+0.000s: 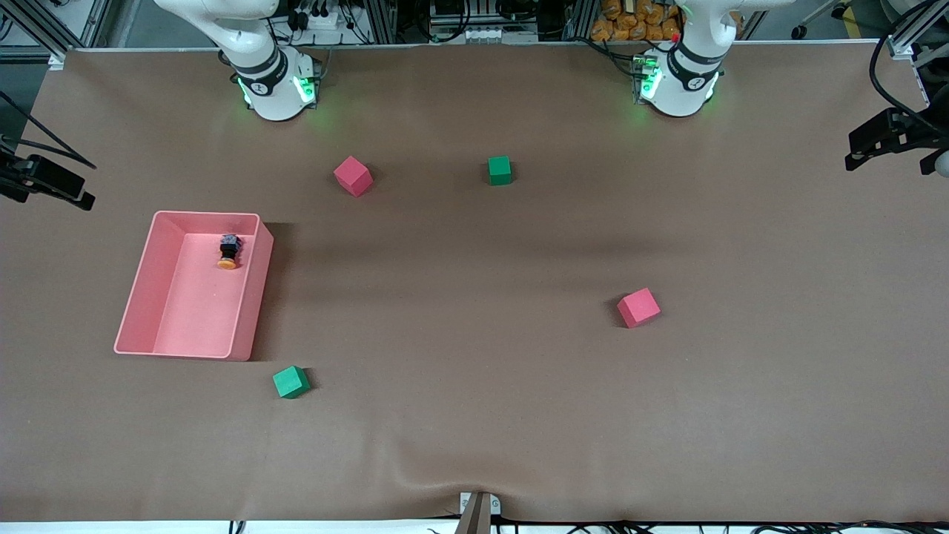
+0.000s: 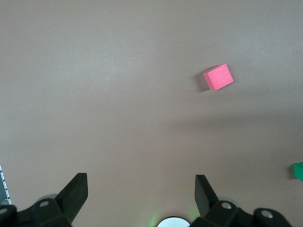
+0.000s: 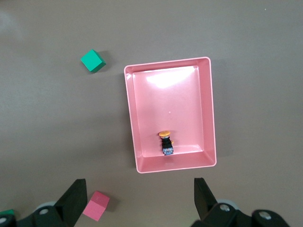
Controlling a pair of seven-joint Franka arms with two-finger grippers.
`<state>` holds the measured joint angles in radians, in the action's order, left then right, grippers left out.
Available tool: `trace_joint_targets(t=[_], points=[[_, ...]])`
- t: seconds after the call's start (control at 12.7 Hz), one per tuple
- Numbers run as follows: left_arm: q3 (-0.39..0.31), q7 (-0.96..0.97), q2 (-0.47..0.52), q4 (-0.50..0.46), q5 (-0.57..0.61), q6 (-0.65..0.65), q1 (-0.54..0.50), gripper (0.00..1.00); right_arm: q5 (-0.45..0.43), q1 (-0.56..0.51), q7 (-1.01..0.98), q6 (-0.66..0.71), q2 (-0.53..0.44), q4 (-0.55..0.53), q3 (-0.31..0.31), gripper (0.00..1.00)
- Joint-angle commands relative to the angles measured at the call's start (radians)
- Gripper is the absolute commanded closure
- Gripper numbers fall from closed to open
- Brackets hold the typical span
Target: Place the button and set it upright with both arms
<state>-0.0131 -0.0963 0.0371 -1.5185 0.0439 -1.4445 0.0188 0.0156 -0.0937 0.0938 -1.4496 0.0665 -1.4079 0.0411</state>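
The button [image 1: 228, 252] lies on its side in the pink tray [image 1: 248, 297], near the tray's end closest to the robots, its orange cap pointing toward the front camera. It also shows in the right wrist view [image 3: 165, 142]. My right gripper [image 3: 139, 187] is open and empty, high over the table between its base and the tray [image 3: 208, 109]. My left gripper [image 2: 140, 184] is open and empty, high over bare table near its own base. Both hands show in the front view, as do the arms' bases.
Two red cubes [image 1: 353, 176] [image 1: 638, 307] and two green cubes [image 1: 500, 170] [image 1: 291, 382] lie scattered on the brown table. The left wrist view shows a red cube [image 2: 218, 77] and the edge of a green one [image 2: 298, 170]. The right wrist view shows a green cube [image 3: 93, 61] and a red one [image 3: 96, 206].
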Motion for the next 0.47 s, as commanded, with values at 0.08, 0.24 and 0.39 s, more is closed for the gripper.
trace_joint_targets(t=[0.08,0.24,0.39], points=[[0.007,0.017,0.000,0.003,0.001,0.006,-0.003,0.00,0.012,-0.015,0.004,0.000,0.009,0.017,0.008,0.00],[0.005,0.018,-0.011,0.006,-0.001,0.007,-0.003,0.00,0.012,-0.015,0.006,0.000,0.009,0.017,0.008,0.00],[0.005,0.049,-0.009,0.006,-0.001,0.007,-0.002,0.00,0.010,-0.015,0.006,0.000,0.009,0.017,0.008,0.00]])
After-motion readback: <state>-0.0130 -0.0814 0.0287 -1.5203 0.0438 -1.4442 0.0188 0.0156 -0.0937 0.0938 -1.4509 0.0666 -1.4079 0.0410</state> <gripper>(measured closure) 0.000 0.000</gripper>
